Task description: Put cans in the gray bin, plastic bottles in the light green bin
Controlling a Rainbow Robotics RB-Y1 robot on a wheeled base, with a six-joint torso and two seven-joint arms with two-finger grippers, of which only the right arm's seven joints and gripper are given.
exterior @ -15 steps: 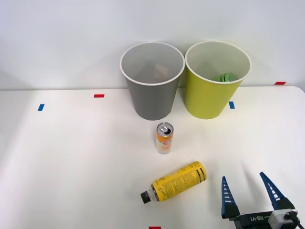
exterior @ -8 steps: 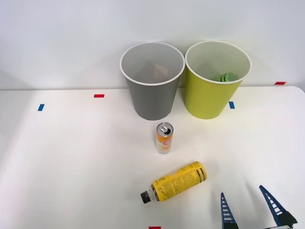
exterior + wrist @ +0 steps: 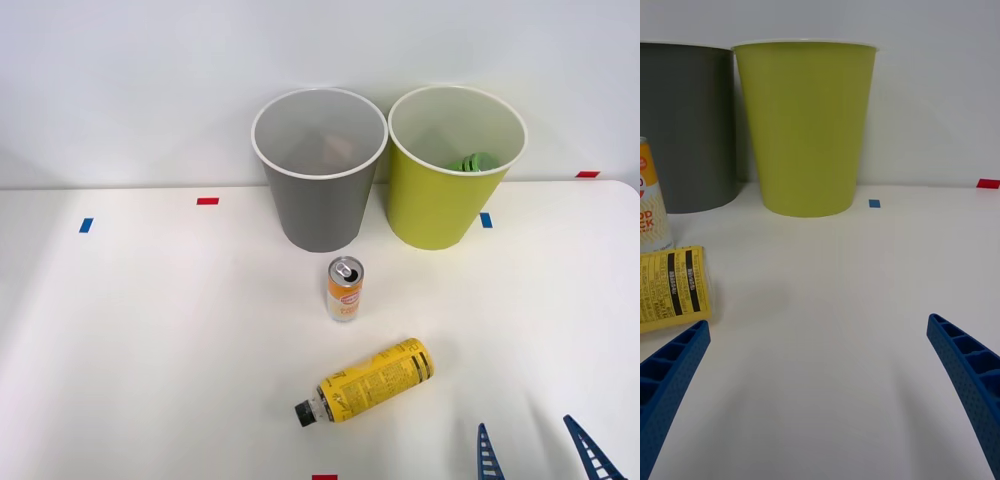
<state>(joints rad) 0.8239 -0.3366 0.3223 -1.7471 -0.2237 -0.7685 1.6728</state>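
Observation:
An orange-and-white can (image 3: 345,289) (image 3: 651,199) stands upright in front of the gray bin (image 3: 319,170) (image 3: 686,127). Beside that bin, to its right, stands the light green bin (image 3: 453,168) (image 3: 806,127) with something green inside. The yellow plastic bottle (image 3: 367,381) (image 3: 674,288) lies on its side nearer me, black cap toward the left. My right gripper (image 3: 537,451) (image 3: 820,382) is open at the table's front edge, right of the bottle and apart from it, with nothing between its blue fingers.
The white table (image 3: 150,330) carries small red tape marks (image 3: 208,201) and blue tape marks (image 3: 86,225). A white wall rises right behind the bins. Bare table lies to the left and to the right of the bottle.
My right gripper has drawn back toward the table's front edge, so less of its fingers shows in the front view. The can, the bottle and both bins have not moved.

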